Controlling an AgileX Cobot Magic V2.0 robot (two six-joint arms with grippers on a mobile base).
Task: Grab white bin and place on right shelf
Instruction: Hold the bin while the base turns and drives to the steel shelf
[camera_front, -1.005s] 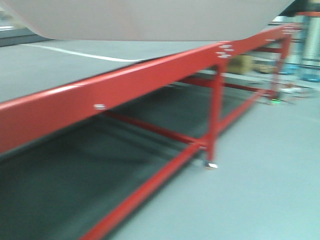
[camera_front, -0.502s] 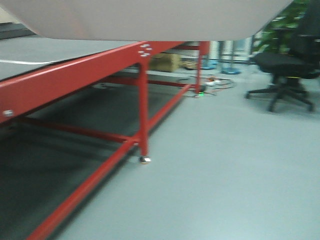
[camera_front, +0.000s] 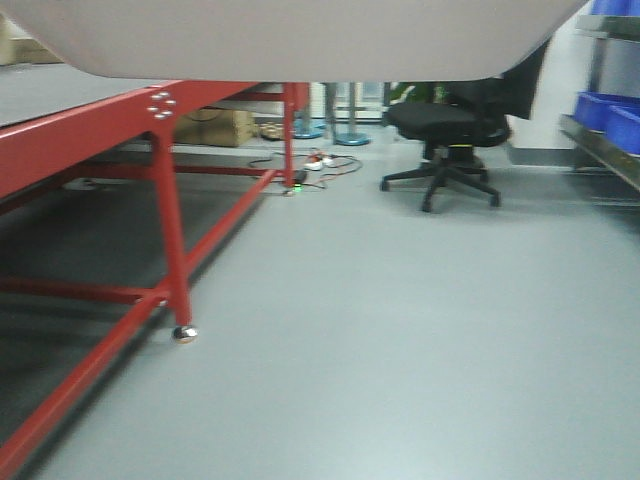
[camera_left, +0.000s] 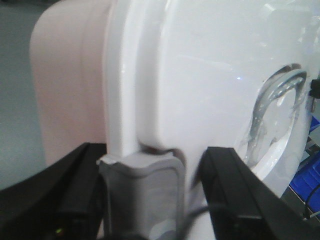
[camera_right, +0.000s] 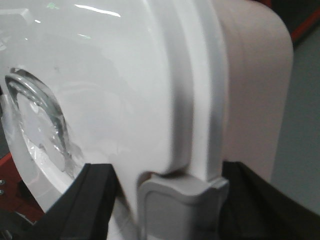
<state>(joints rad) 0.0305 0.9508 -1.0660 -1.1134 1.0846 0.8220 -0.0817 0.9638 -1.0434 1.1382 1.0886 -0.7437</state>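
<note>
The white bin (camera_front: 300, 40) hangs in the air beside the red table (camera_front: 70, 150), held at both ends: left gripper (camera_left: 152, 160) and right gripper (camera_right: 165, 172) are each clamped around a grey latch (camera_left: 142, 195) (glossy lid towards the wrist cameras). The right shelf (camera_front: 600, 150) stands well apart, far right

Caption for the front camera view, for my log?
White bin across the top, red table left, office chair ahead, shelf with blue bins right.
</note>
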